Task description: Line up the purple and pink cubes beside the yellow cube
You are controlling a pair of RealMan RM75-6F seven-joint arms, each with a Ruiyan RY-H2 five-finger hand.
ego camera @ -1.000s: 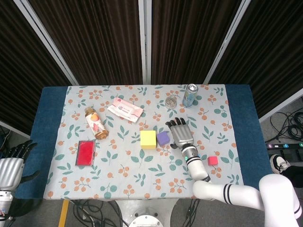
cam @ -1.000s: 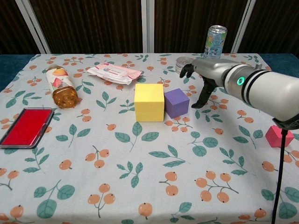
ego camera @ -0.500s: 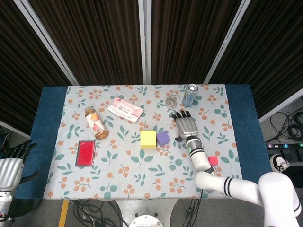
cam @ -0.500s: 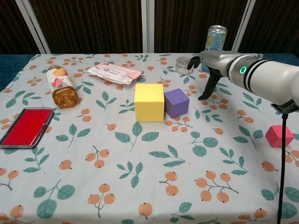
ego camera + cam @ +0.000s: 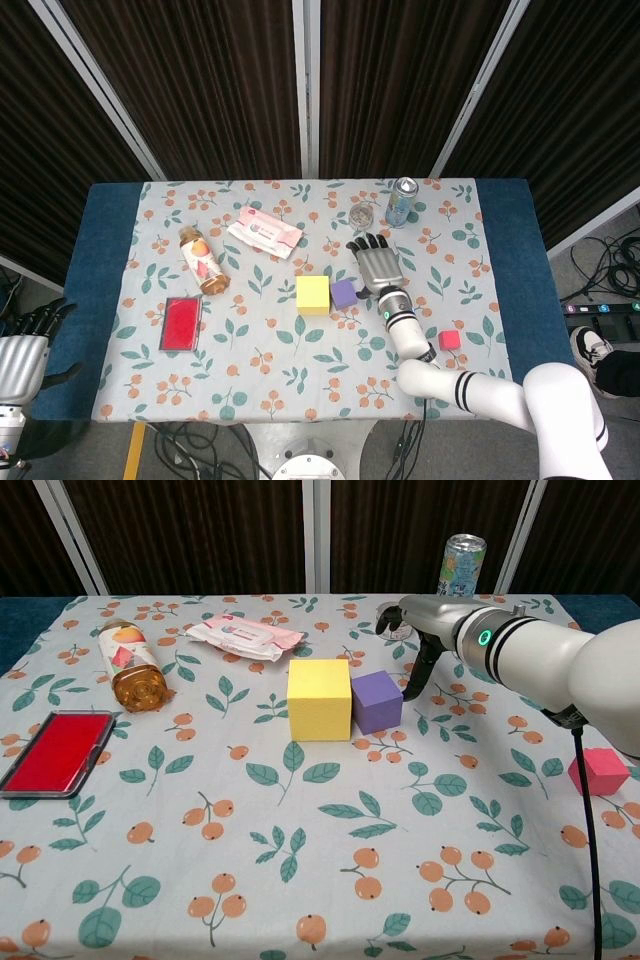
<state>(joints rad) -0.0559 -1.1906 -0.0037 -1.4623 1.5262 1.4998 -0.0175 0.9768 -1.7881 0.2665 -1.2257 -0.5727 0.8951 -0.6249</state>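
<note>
The yellow cube (image 5: 313, 293) (image 5: 319, 699) stands mid-table, and the smaller purple cube (image 5: 345, 293) (image 5: 377, 701) sits against its right side. The pink cube (image 5: 449, 339) (image 5: 600, 771) lies alone far to the right, near the front edge. My right hand (image 5: 377, 263) (image 5: 428, 620) hovers just behind and right of the purple cube, fingers spread and holding nothing; its thumb points down close to the cube's right edge. My left hand (image 5: 24, 352) hangs off the table's left front corner, fingers extended and empty; the chest view does not show it.
A drink can (image 5: 403, 200) (image 5: 459, 565) and a small round jar (image 5: 361, 214) (image 5: 390, 613) stand behind my right hand. A wipes packet (image 5: 264, 232) (image 5: 244, 635), a lying bottle (image 5: 200, 260) (image 5: 130, 663) and a red case (image 5: 181, 322) (image 5: 55, 752) occupy the left half.
My right hand drew back and to the right from the purple cube, then swung left again to hover close behind it. The purple cube has turned slightly; the other cubes have not moved.
</note>
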